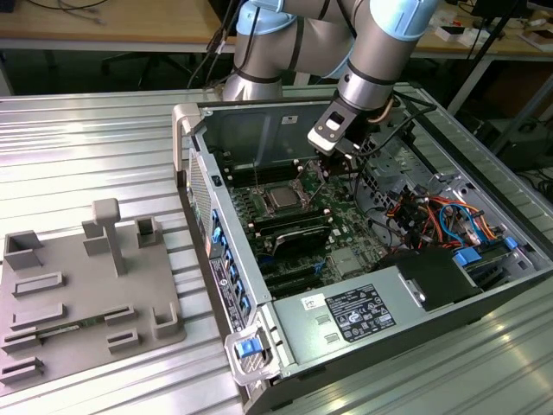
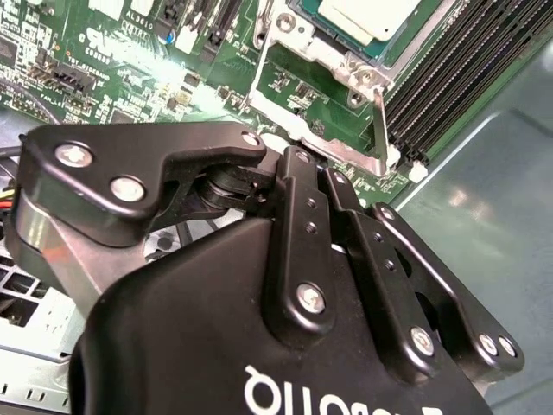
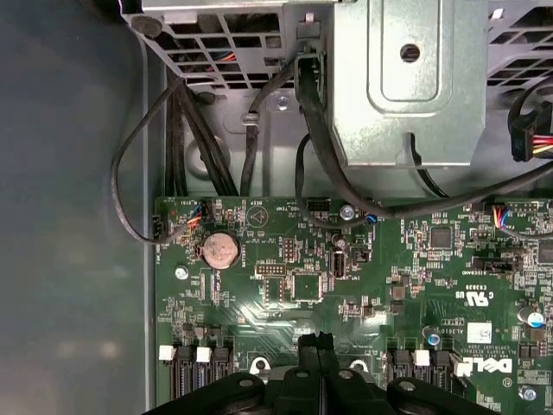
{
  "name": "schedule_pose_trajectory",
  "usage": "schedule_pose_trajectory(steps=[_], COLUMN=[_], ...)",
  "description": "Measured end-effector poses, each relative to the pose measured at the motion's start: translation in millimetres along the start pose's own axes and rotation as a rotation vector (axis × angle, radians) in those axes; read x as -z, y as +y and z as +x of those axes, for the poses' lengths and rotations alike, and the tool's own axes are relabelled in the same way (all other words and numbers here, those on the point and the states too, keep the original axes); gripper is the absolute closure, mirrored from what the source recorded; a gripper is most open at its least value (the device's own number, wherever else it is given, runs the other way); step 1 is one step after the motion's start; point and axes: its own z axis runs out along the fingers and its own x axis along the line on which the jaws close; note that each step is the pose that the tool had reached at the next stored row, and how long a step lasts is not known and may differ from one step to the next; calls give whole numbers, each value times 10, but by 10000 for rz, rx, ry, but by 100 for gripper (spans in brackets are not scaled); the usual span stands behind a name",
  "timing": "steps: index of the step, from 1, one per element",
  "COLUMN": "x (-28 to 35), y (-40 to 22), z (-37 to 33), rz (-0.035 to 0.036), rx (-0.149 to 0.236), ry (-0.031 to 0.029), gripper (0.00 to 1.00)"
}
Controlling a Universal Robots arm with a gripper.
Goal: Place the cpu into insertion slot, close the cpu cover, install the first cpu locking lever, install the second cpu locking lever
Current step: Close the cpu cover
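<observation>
**Chip seated, fingers together over the board**

You had the gripper [image 3: 318, 344] over the green circuit board [image 3: 285, 298] inside the open computer case [image 1: 246, 130]. In the first wrist view its two fingertips were pressed together, with nothing visible between them. The cpu [image 2: 373, 14] sat in the insertion slot [image 1: 268, 194], silvery top up, just to the exterior view's left of your gripper. In the second wrist view the cpu cover [image 2: 289, 39] stood open as a metal frame beside the chip. A thin metal lever [image 2: 380, 130] stood raised at the frame's corner, beside the long black memory slots [image 2: 467, 60]. Whether your gripper touched that lever, I could not tell. A round coin battery [image 3: 219, 250] lay on the board, well apart from the fingertips.
</observation>
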Motion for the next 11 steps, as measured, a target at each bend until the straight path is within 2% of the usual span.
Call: schedule_pose_trajectory(steps=[11], x=[-2], y=[-97], z=[1], rz=[1], rx=[0], ry=[-1], gripper=[89])
